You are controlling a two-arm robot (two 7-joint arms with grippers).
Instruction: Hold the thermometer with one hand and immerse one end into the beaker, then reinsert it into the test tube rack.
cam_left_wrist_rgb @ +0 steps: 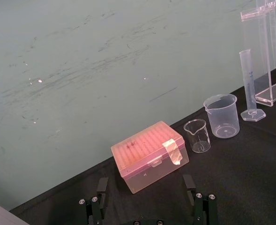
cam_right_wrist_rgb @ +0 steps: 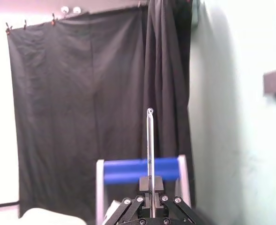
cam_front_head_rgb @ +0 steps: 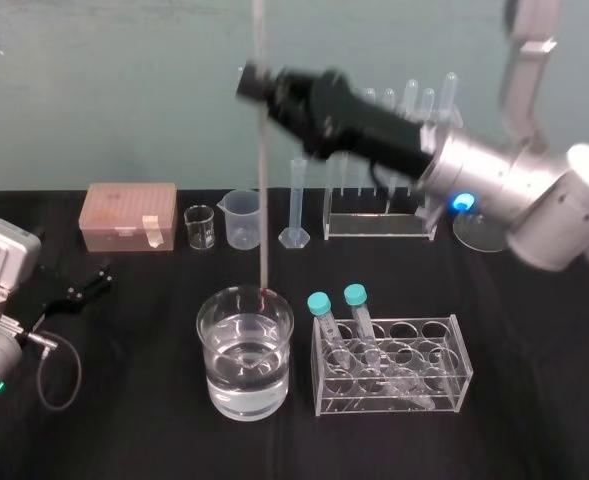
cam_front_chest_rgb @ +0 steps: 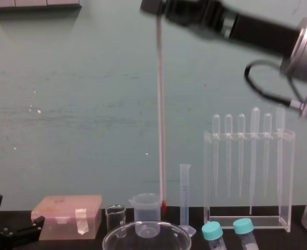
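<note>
The thermometer [cam_front_head_rgb: 261,180] hangs upright, a long thin rod with my right gripper [cam_front_head_rgb: 257,85] shut on its upper part. Its red bulb [cam_front_head_rgb: 264,293] sits at the far rim of the beaker [cam_front_head_rgb: 214,318], above the water. From the chest the thermometer [cam_front_chest_rgb: 161,114] ends just above the beaker rim [cam_front_chest_rgb: 117,235]. The right wrist view shows the rod [cam_right_wrist_rgb: 150,140] clamped between the right gripper [cam_right_wrist_rgb: 151,185] fingers. The test tube rack [cam_front_head_rgb: 382,228] stands behind with several pipettes in it. My left gripper [cam_front_head_rgb: 86,285] rests open at the table's left, holding nothing.
A pink tip box [cam_front_head_rgb: 129,215], a tiny glass beaker [cam_front_head_rgb: 200,227], a plastic spouted beaker [cam_front_head_rgb: 241,218] and a graduated cylinder [cam_front_head_rgb: 295,205] line the back. A low rack [cam_front_head_rgb: 444,385] with two blue-capped tubes stands right of the beaker. A cable [cam_front_head_rgb: 59,365] lies at left.
</note>
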